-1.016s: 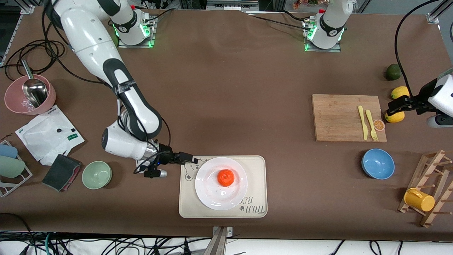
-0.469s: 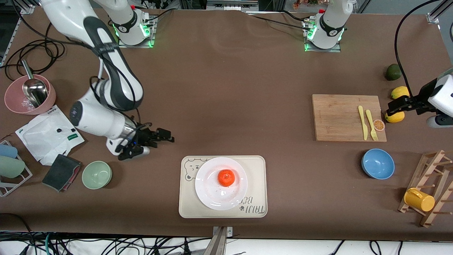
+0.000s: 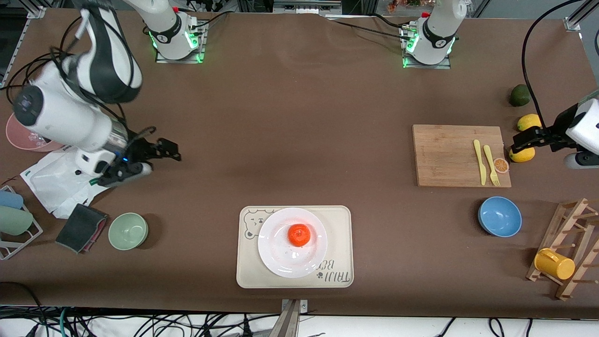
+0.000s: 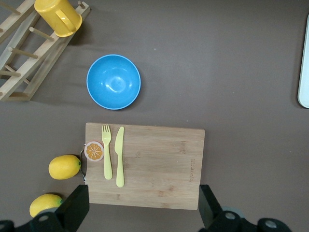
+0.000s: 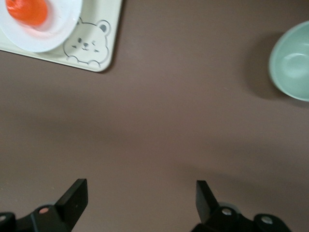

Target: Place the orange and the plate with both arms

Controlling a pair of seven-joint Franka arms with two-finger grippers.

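Backing away from the round white plate point(image 3: 292, 242) holding the small red-orange fruit point(image 3: 299, 234), the empty, spread right gripper point(image 3: 164, 150) might bump the pink bowl point(image 3: 23, 139), while the left gripper point(image 3: 520, 138) waits, spread, above the yellow lemon point(image 3: 522, 155).

A cream rectangular tray point(image 3: 337, 243) with a bear print lies near the front camera. A pale green bowl point(image 3: 128, 230) sits toward the right arm's end, beside a dark folded cloth point(image 3: 80, 227) and a white plastic bag point(image 3: 58, 185). A bamboo cutting board point(image 3: 451, 156) carries a yellow plastic knife point(image 3: 478, 161), a yellow plastic fork point(image 3: 491, 164) and a thin orange slice point(image 3: 501, 165). Just beside it lie two yellow lemons point(image 3: 528, 122) and, farther from the camera, a dark green avocado point(image 3: 519, 95). A blue bowl point(image 3: 500, 216) sits nearer the camera, near a wooden rack point(image 3: 571, 234) holding a yellow mug point(image 3: 554, 264).
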